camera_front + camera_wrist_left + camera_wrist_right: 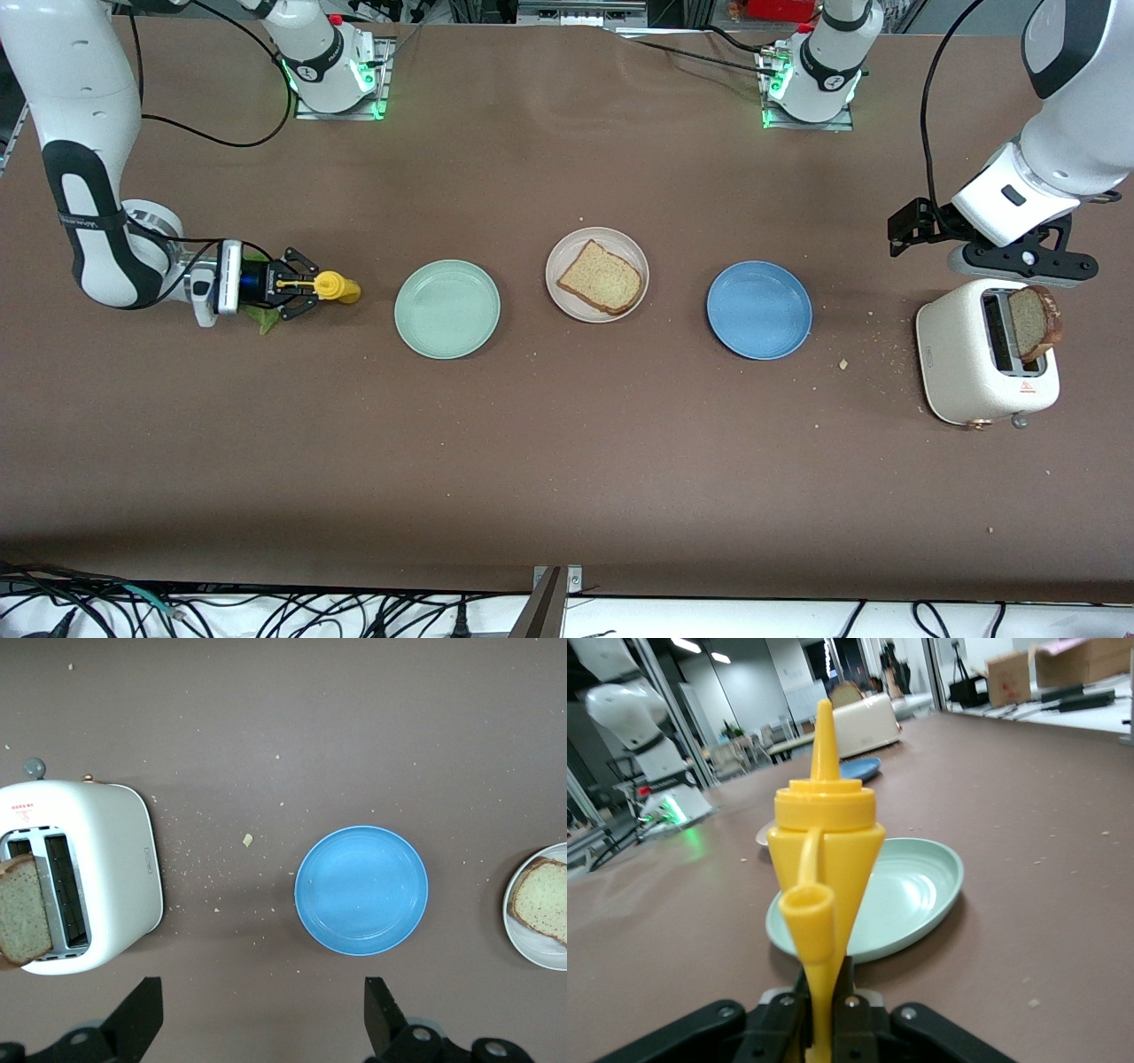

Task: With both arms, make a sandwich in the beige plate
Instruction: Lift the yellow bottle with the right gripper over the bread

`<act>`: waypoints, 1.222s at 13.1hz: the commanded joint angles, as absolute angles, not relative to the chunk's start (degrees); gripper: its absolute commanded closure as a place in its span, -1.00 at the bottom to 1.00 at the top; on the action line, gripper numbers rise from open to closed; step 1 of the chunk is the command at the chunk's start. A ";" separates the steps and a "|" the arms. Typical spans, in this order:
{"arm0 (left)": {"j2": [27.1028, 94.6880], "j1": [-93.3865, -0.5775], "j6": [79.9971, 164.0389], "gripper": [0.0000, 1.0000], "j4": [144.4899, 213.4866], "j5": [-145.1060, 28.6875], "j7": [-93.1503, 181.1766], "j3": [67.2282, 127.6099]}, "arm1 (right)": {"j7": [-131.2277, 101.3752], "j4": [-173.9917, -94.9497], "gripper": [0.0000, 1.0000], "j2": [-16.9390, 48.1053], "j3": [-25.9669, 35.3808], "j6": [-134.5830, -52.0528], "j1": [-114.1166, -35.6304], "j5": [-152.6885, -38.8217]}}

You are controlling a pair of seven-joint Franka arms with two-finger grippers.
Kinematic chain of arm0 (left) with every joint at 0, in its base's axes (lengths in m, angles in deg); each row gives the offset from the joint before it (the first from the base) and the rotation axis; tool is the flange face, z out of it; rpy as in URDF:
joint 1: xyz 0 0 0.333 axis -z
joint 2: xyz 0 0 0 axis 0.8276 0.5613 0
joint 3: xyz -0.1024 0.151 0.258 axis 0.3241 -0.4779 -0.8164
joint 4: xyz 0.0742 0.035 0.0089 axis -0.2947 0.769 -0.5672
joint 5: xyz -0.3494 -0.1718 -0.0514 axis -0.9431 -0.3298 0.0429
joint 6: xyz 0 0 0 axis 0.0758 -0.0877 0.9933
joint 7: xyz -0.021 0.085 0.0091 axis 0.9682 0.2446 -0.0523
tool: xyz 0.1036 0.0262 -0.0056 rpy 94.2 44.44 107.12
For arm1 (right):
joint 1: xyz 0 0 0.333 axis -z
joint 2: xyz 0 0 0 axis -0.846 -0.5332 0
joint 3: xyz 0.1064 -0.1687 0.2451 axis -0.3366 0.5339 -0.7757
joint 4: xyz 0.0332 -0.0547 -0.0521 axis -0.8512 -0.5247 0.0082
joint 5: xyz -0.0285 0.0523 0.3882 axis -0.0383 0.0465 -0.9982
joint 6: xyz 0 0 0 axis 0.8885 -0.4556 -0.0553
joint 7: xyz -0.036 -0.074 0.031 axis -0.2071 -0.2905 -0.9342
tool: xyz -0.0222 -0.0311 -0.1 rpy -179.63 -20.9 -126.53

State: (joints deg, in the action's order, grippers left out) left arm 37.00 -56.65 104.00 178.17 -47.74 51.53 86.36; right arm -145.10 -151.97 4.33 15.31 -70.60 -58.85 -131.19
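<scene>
right gripper [306,287] shut tight on yellow squeeze bottle [335,287] beside mint-green plate [447,309], left gripper [261,1014] wide open, holding nothing, over toaster [985,352]

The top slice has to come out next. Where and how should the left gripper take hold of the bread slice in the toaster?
Grip the upper half of the bread slice that stands clear above the toaster slot, coming straight down from above. The fingers should close on its two flat faces; the open left gripper hangs over the table beside the toaster.

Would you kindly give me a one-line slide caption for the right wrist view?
Right pincer shut on a yellow squeeze bottle, with the mint-green plate on the table close by.
</scene>
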 commanded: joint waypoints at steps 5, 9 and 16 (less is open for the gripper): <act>38.96 -55.95 103.38 -1.00 174.99 -48.69 50.64 86.39 | -116.73 -146.73 1.00 18.65 15.61 -90.26 -75.59 -113.88; 38.79 -55.86 103.03 -1.00 174.90 -48.08 50.11 86.65 | -93.80 -139.97 1.00 20.06 15.43 -95.91 -87.10 -91.32; 38.35 -56.38 102.24 -1.00 173.41 -48.07 50.29 86.39 | -54.51 -135.21 1.00 20.50 15.17 -95.82 -104.85 -58.96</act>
State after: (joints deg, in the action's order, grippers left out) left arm 38.02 -56.40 103.96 175.53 -47.74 50.81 86.56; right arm -63.14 -135.97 20.12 14.56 -96.13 -100.35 -66.12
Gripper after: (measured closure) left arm 0.000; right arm 0.952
